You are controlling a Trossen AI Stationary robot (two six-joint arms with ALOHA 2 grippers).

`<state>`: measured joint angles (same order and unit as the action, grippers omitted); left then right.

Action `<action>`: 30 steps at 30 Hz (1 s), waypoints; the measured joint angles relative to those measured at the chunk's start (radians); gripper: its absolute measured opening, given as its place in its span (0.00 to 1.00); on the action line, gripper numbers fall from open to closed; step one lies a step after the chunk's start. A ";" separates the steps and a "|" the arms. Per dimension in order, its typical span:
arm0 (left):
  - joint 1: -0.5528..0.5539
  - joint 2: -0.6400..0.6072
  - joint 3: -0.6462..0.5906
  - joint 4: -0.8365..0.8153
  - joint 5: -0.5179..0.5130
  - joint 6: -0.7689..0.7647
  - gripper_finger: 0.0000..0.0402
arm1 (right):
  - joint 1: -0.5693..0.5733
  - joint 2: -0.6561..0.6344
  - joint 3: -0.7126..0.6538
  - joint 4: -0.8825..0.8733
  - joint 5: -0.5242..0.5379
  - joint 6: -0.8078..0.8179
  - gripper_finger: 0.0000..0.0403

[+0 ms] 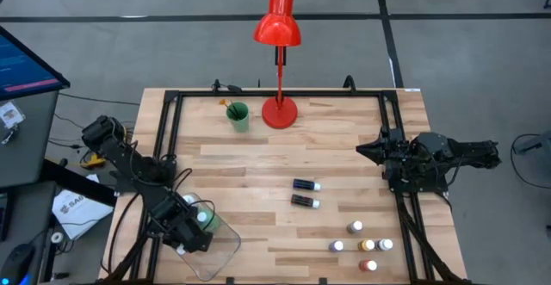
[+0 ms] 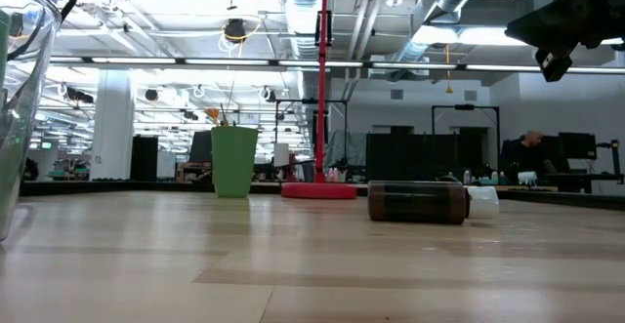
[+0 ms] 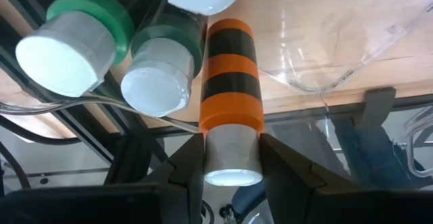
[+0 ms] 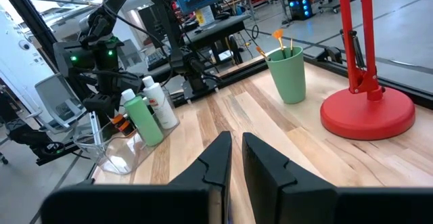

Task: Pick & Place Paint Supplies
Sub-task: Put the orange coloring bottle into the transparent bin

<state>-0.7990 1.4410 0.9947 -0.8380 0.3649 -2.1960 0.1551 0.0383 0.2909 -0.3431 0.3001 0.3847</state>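
Clear tray (image 1: pixel 225 249) is the landmark. Left gripper (image 3: pixel 232 176) over tray, pinching orange-black bottle (image 3: pixel 230 75) by its cap; lower clear of green bottles (image 3: pixel 84 28) before release. Right gripper (image 4: pixel 233 158) well apart, nearly closed, empty.

A dark paint bottle (image 2: pixel 418 202) lies on the table (image 2: pixel 293 274); green cup (image 2: pixel 234 161) and red lamp (image 2: pixel 320 89) behind.
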 joint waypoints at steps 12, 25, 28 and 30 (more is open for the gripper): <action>0.000 0.000 0.000 0.014 -0.024 -0.003 0.32 | 0.000 0.000 0.000 0.000 0.000 0.000 0.08; -0.016 -0.002 0.000 0.018 -0.055 0.107 0.33 | 0.000 0.000 0.000 0.000 0.000 0.000 0.08; -0.036 -0.002 0.000 0.010 -0.063 0.090 0.33 | 0.000 0.000 0.000 0.000 0.000 0.000 0.08; -0.047 -0.002 0.000 0.008 -0.064 0.070 0.33 | 0.000 0.000 0.000 0.000 0.000 0.000 0.08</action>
<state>-0.8463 1.4391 0.9947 -0.8298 0.3012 -2.1257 0.1547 0.0383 0.2909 -0.3429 0.3003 0.3847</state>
